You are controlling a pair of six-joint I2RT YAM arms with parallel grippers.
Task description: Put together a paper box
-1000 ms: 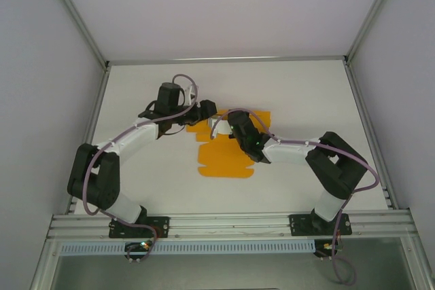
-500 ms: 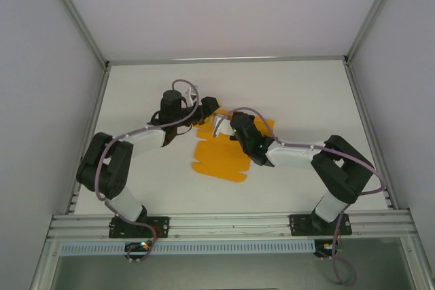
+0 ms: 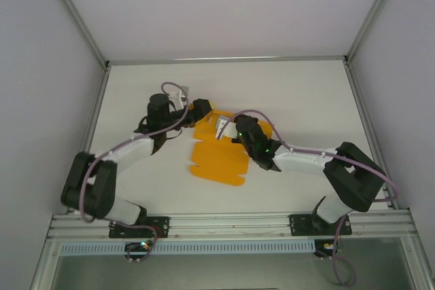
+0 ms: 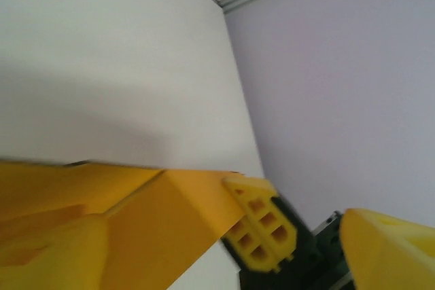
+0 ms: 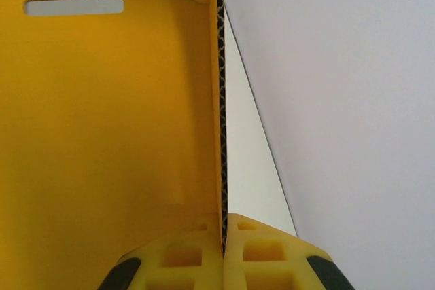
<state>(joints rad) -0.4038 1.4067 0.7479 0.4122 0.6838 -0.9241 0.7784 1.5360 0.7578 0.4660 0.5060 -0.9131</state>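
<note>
1. Top external: the box point(image 3: 219, 162) lies on the table point(image 3: 306, 93), its far part folded up. The left gripper point(image 3: 206, 109) is at its far-left corner, the right gripper point(image 3: 225, 130) on a raised wall.
2. Left wrist: jaws spread wide, with the box just left of them.
3. Right wrist: pads point(image 5: 265, 252) pinch the box wall's edge.

My left arm point(image 3: 129, 147): elbow folded near the base, forearm reaching forward and inward, left gripper point(image 3: 206, 109) with fingers spread wide. My right arm point(image 3: 306, 161): stretched low toward the centre, right gripper point(image 5: 223, 239) pads pinched on an edge of the paper box point(image 5: 102, 100).
</note>
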